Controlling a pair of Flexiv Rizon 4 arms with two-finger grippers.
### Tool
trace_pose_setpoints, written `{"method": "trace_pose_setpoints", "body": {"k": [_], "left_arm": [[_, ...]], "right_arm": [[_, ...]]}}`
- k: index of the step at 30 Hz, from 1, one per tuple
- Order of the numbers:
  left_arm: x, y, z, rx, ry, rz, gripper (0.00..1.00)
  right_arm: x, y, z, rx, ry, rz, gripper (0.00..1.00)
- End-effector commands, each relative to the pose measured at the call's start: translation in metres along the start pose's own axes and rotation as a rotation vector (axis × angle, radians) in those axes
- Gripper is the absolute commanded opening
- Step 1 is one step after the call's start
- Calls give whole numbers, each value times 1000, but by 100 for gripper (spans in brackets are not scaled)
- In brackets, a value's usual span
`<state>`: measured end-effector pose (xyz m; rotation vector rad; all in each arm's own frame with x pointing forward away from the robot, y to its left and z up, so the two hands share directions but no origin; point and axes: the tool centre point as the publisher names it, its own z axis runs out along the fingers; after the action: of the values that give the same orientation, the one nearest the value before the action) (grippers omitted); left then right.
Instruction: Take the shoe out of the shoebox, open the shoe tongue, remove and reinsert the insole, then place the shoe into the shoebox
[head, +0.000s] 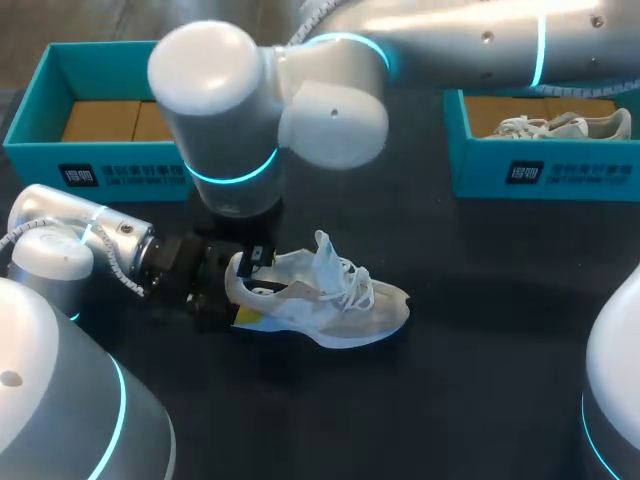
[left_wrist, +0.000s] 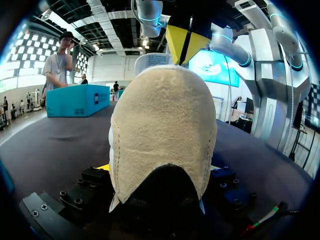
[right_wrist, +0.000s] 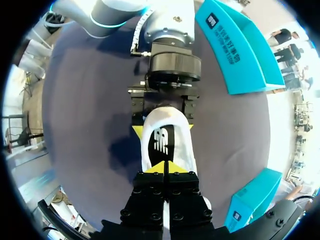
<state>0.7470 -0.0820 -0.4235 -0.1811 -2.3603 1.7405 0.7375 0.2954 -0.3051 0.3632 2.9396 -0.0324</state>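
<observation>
- Two teal cardboard shoeboxes are set at the far side of the dark tabletop (head: 480, 360), well apart, both without lids.
- The left shoebox (head: 30, 120) is empty, with a brown cardboard (head: 105, 120) floor.
- In the right shoebox (head: 560, 172) a second sneaker (head: 560, 125), white and laced, is laid on its side.
- The task sneaker (head: 330, 300) is outside both boxes, upright on its sole on the tabletop between them, nearer the robot, with its toe pointed to the right.
- The left tool (head: 240, 295) is closed on the sneaker's heel (left_wrist: 162, 130): a yellow tip is seen pressed against each side, and the heel fills the gap between the fingers.
- The right arm (head: 250, 110) is brought in from the far right and hung over the heel end; its black fingers show below the wrist in the head view.
- The right tool (right_wrist: 165, 167) is seen with its yellow tips pressed together, just above the shoe opening; nothing can be made out between them.
- The heel is covered in beige suede, rounded, with a white collar lining.
- The upper is white mesh; the tongue (head: 323, 250) is stood upright and the white laces (head: 355, 285) are slack.
- A black footbed with a white print (right_wrist: 161, 140) is seen inside the opening.
</observation>
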Motion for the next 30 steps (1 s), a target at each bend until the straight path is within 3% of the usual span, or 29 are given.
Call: {"method": "trace_pose_setpoints", "body": {"k": [1, 14, 30], "left_arm": [[1, 2, -1, -1, -1, 0, 0], [1, 2, -1, -1, -1, 0, 0], [1, 2, -1, -1, -1, 0, 0]], "right_arm": [[-4, -4, 28, -33, 36, 3, 0], [-19, -23, 74, -59, 58, 27, 0], [-16, -41, 81, -39, 60, 56, 0]]}}
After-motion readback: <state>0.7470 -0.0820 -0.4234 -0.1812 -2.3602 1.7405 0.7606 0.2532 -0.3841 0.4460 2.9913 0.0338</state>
